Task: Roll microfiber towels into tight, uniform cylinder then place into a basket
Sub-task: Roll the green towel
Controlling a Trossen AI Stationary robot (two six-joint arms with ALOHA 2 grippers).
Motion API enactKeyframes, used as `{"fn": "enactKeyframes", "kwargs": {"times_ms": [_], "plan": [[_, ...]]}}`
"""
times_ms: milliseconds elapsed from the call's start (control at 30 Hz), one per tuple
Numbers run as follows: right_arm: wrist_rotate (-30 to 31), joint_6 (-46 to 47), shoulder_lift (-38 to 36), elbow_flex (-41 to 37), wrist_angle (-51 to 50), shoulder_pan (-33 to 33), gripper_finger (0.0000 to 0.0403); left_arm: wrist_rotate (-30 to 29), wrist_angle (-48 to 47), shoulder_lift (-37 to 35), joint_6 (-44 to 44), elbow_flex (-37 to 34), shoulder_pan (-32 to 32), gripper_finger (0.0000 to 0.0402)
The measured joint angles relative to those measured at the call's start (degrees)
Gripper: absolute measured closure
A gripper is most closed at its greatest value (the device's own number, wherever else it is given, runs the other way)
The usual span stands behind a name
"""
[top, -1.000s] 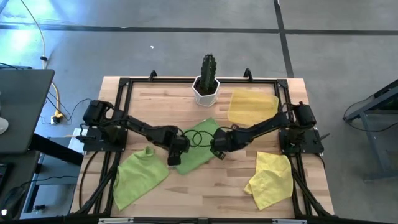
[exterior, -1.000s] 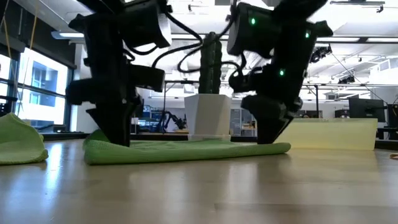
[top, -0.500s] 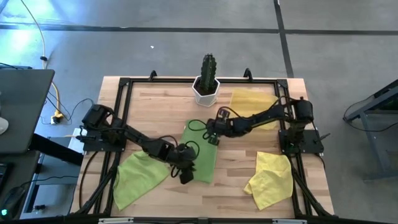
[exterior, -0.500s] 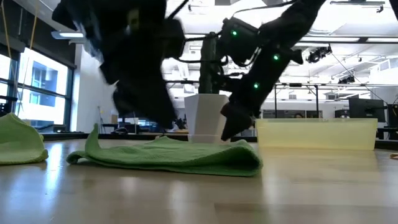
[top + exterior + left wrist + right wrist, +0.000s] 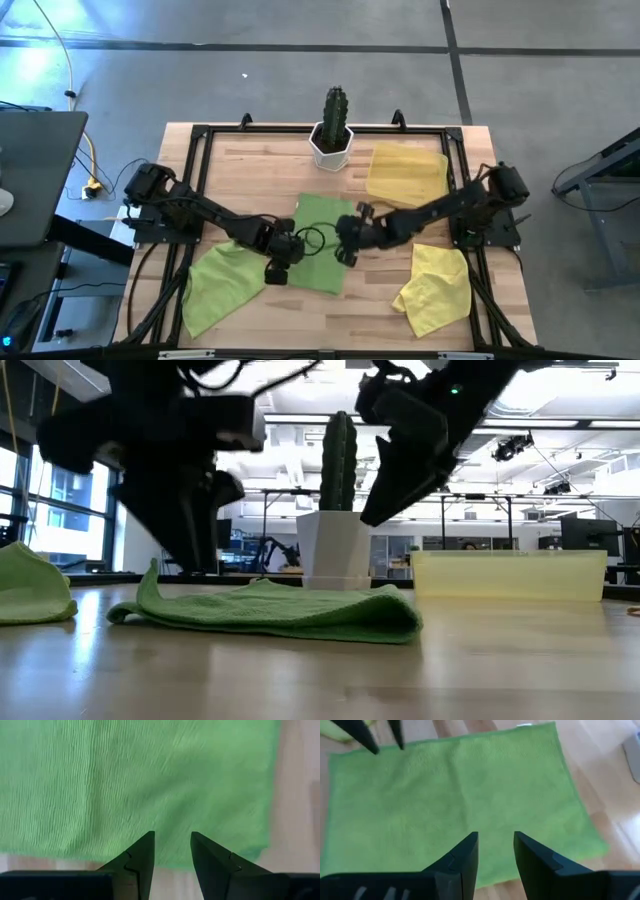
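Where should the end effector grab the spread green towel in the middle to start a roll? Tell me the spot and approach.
Judging from its pose, take the middle green towel at a near corner, coming straight down. It lies flat on the table, so only an edge can be pinched. Both the left end effector and the right end effector hover open over the towel's opposite sides.

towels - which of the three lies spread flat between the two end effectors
The middle lime-green towel, spread out mid-table. The other green towel and the yellow towel lie crumpled nearer the front corners.

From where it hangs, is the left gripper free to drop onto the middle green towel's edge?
Probably yes: the left gripper hovers open over the middle green towel, nothing between; the right gripper hovers at the opposite edge, apart.
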Motion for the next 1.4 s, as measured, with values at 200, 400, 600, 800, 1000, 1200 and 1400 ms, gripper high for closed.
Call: {"fn": "enactKeyframes", "kwargs": {"times_ms": [200,400,600,800,1000,1200,1400], "plan": [[6.04,3.83,5.23,-1.72,1.7,3.26,0.0286,3.07,4.76,2.95,-0.81,-1.6,-0.05,0.0285],[5.25,1.78,8.68,-1.89,1.43,1.73,0.0286,3.16,6.22,4.41,-10.24,-1.6,-2.28,0.0285],[5.38,-6.57,9.48,-1.89,0.43,-2.76,0.0286,3.44,16.55,6.29,-16.13,-1.62,-5.57,0.0285],[2.61,-11.6,8.32,-1.89,-1.03,-6.82,0.0286,-0.47,21.06,7.66,-13.98,-1.6,-7.45,0.0285],[-1.72,-18.2,0.23,-1.89,-5.8,-3.14,0.0286,-1.35,20.9,3.27,-5.76,-1.49,-9.54,0.0285],[-5.86,-28.26,-5.05,-1.89,-8.03,5.21,0.0286,-1.35,17.89,1.85,4.16,-1.51,-12.71,0.0285],[-5.97,-28.49,-3.37,-1.89,-8.09,10.72,0.0284,-5.04,16.16,3.79,15.52,-1.62,-14.45,0.0284]]}}
